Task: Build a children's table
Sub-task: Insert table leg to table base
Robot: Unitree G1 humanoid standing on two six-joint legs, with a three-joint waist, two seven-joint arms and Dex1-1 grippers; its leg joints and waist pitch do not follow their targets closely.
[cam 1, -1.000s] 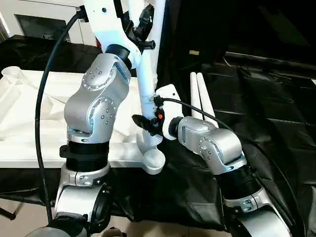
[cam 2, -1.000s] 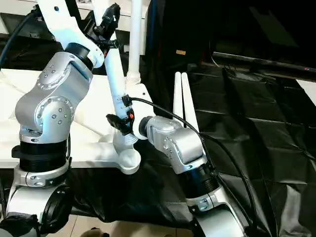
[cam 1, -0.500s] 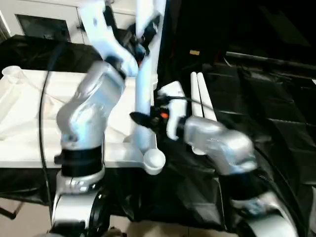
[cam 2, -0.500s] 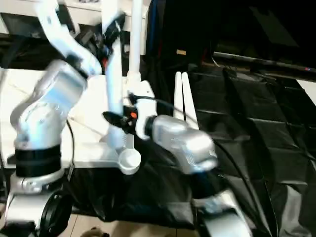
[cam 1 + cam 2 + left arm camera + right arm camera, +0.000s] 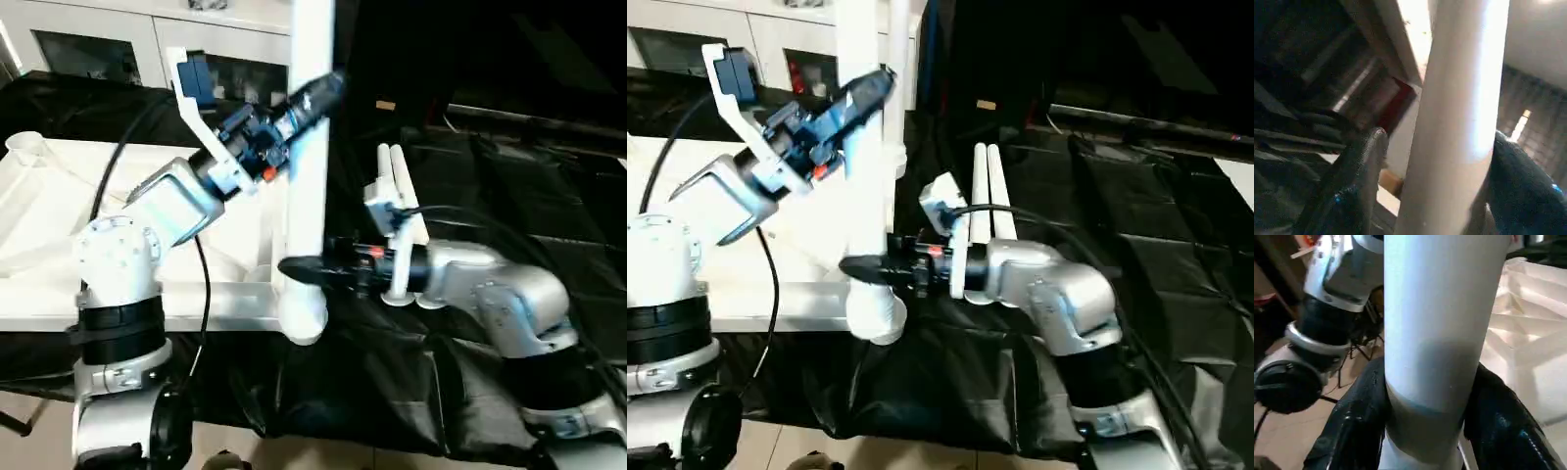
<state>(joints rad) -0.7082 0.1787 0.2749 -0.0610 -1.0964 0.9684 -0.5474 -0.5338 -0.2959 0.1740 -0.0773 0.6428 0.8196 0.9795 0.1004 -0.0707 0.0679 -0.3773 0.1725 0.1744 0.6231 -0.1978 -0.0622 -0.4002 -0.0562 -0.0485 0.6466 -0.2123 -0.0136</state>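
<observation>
Risk: leg [image 5: 306, 186] is held upright above near corner socket [image 5: 302, 318] of tabletop [image 5: 59, 211]. If I am pushing off-axis, it is jamming.

Left tool [image 5: 312, 98] is reaching in from 9 o'clock, fingers [image 5: 1359, 181] straddling upper shaft (contact unclear).

Right tool [image 5: 299, 268] is coming level from 3 o'clock, pinching leg low, just above socket.

Spare legs [image 5: 400, 196] are lying on black cloth at 2 o'clock.

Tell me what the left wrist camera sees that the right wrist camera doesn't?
The left wrist view shows the upper part of the leg, a finger on each side of it, with a cabinet edge behind. The right wrist view shows the leg's lower part, the ribbed tabletop and the left arm. Both show the same upright white leg between two black fingers.
</observation>
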